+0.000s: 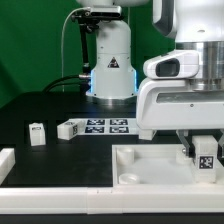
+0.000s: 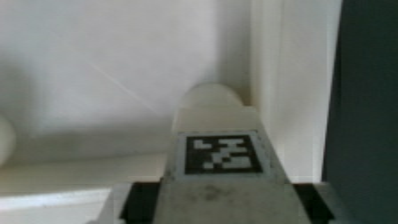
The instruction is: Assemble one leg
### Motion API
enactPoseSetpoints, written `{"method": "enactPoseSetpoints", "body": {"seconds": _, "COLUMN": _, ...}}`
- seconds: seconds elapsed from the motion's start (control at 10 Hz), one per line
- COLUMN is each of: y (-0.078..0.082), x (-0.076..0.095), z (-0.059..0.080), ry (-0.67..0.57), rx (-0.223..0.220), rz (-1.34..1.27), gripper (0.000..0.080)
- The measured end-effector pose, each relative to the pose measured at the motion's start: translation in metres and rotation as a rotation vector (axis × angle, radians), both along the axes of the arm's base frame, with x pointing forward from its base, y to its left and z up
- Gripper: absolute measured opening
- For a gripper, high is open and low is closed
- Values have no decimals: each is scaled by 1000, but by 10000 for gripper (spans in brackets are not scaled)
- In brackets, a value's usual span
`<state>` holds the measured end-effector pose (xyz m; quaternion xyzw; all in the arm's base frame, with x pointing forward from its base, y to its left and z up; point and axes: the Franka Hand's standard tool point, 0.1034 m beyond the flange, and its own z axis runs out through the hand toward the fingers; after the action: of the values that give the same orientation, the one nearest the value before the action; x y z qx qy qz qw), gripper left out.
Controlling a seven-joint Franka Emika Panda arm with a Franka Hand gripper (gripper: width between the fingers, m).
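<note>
Leg [image 2: 221, 140] in the pincer [image 2: 221, 200], and we're right over the big white square panel [image 1: 150, 165] at the exterior view's right. From the wrist view we see the tagged peg pinched between the two fingers [image 2: 151, 198], its lower end pointing down at the panel's white surface, close to a raised edge and the corner there. Whether the tip already touches we can't tell.

We judge this to be the insertion step: the leg is at a corner socket, whether just being lined up with it or already in it. The next move calls for keeping the peg upright and in line with that socket, and pressing or twisting it until it sits home.

The arm [image 1: 190, 70] hangs steeply down from above, wrist near vertical, pincer low over the panel's near corner by the border rail [image 1: 60, 190].

Elsewhere on the dark counter [image 1: 30, 105] we spot another small tagged block [image 1: 37, 133] and one more [image 1: 68, 129] just beside the marker board [image 1: 105, 125], both well apart from the action.
</note>
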<state>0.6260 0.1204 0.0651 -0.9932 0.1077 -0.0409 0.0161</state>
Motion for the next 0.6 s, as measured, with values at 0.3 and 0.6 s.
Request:
{"method": "enactPoseSetpoints", "body": {"seconds": 0.3, "y": 0, "x": 0, "z": 0, "ry": 8, "rx": 24, "rz": -369, "gripper": 291}}
{"method": "enactPoseSetpoints", "body": {"seconds": 0.6, "y": 3, "x": -2, "z": 0, "ry": 14, "rx": 55, "rz": -817, "gripper": 291}}
